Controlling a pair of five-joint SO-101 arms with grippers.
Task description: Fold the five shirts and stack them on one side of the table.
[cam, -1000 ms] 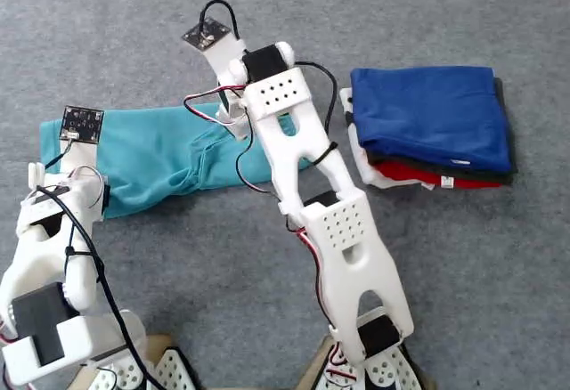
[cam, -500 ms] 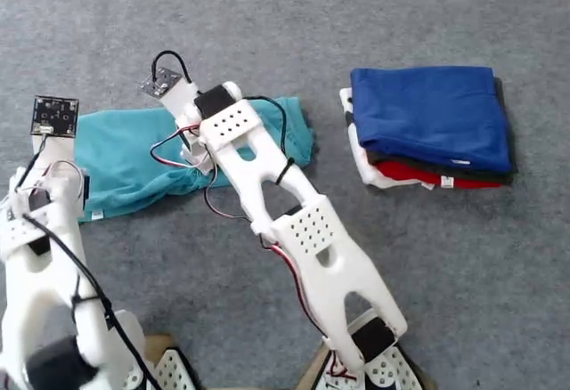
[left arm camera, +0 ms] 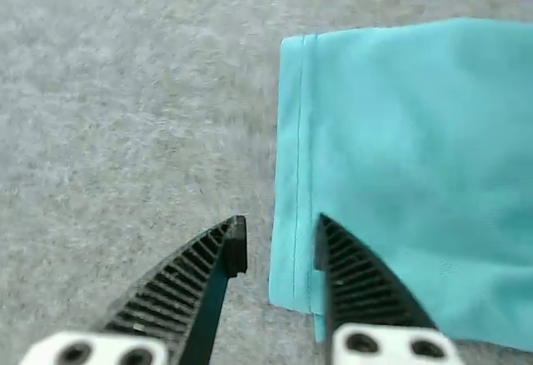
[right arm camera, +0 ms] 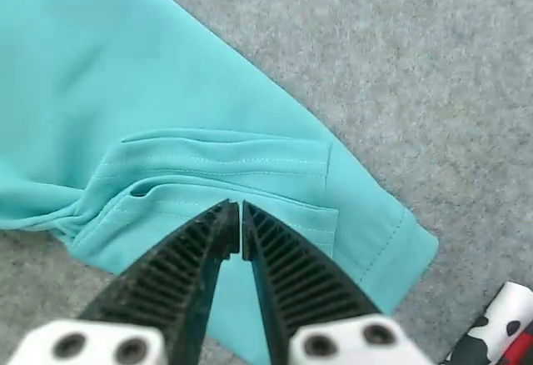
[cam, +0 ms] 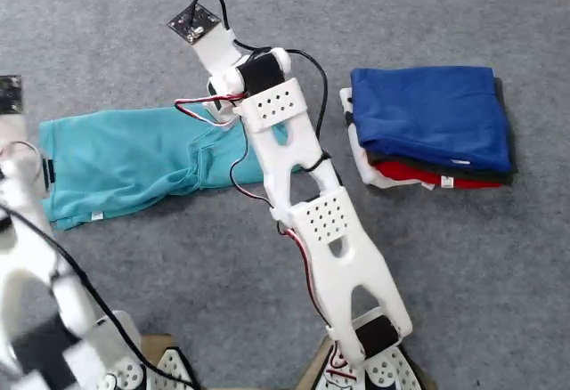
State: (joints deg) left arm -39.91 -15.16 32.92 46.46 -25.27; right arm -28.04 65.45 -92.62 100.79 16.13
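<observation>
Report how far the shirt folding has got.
Done: four folded shirts, blue on top, sit stacked at one side of the table. In hand: the teal shirt lies as a rumpled strip, the open left tool at its hem corner, the shut right tool over its sleeve. Left: finish folding it and add it to the stack.

overhead camera, two wrist cameras close on shirt [cam: 134,163].

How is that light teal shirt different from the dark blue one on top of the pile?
The light teal shirt lies alone on the grey table, stretched long and wrinkled; the dark blue shirt is a neat folded rectangle topping the pile. The teal shirt is pale turquoise; the blue shirt is deep royal blue. Both are plain, single-colour fabric.
</observation>
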